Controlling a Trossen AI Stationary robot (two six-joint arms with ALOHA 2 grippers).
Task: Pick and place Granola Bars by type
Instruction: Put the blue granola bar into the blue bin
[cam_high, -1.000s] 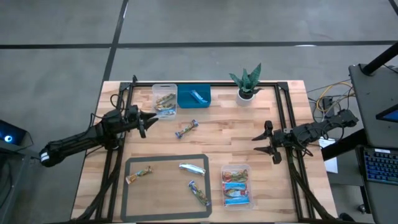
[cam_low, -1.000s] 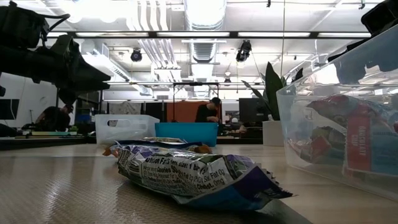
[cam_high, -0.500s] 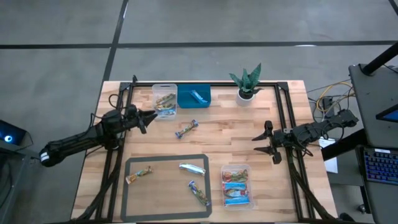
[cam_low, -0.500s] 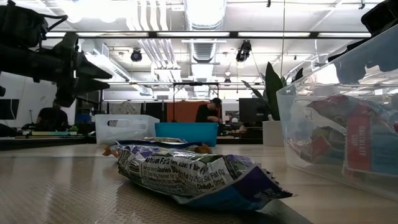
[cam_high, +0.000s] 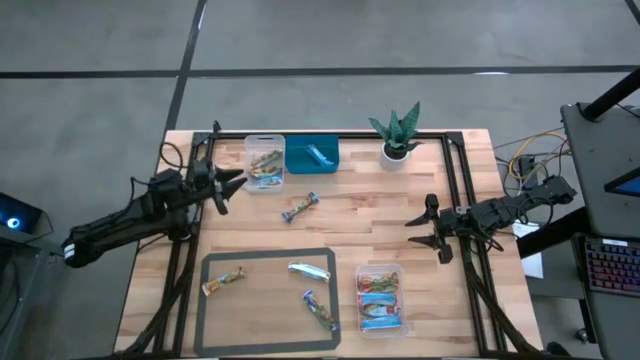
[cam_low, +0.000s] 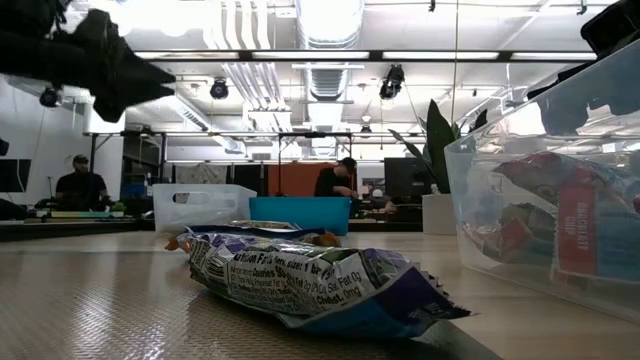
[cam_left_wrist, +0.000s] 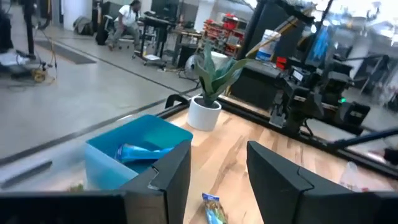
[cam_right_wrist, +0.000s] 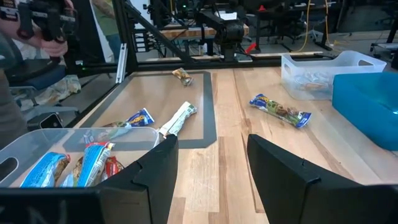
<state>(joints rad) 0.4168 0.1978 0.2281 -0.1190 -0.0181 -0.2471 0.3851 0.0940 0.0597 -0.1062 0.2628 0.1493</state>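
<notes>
- Fingers of your left gripper (cam_high: 234, 178) are spread and empty, just beside the clear tub (cam_high: 265, 162).
- Your right gripper (cam_high: 417, 232) waits released at the table's right.
- You have four Granola Bars (cam_high: 300, 208) loose on the table; three lie inside the grey outline (cam_high: 268, 254).

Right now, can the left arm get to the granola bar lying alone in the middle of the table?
Probably yes. The left end effector is open and empty, and only bare wood separates it from the lone granola bar. The clear tub sits off to one side, not between them.
</notes>
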